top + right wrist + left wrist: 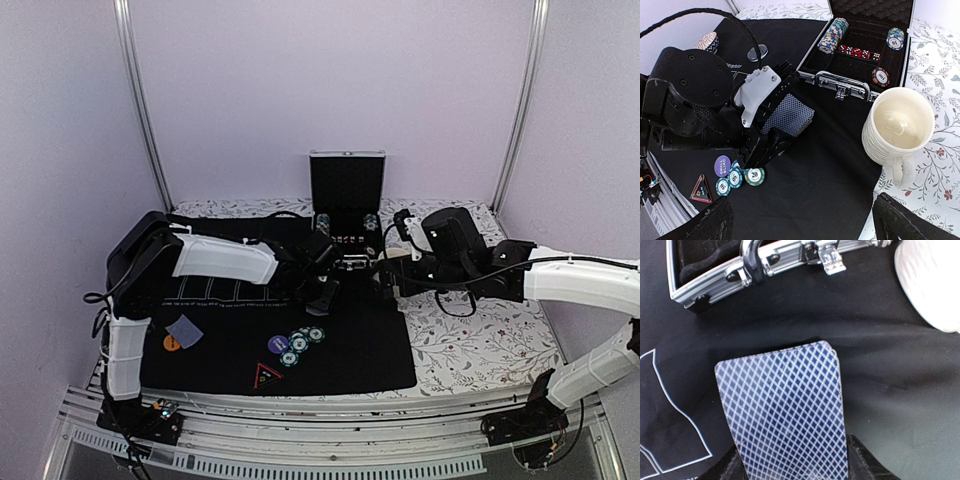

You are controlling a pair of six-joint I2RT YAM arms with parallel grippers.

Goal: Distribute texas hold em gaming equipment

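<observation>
Blue diamond-backed deck of playing cards sits tilted above the black mat, just in front of the open metal case. The left gripper pinches it by its long edges between half-spread fingers. The right gripper hangs near the cream mug, jaws spread wide and holding nothing.

Two arms of one pattern. On the left arm, smooth white shells along the long links and bulky matt-black housings at the joints, dotted with small recessed screws. A thin black wrist cable arching above. On the left gripper, black ribbed fingers under a white plate with a few screws. On the right arm, the same white shells and black joints, with a loose black cable loop. On the right gripper, blunt black fingertips. Black left base with small lit dots; black right base.
</observation>
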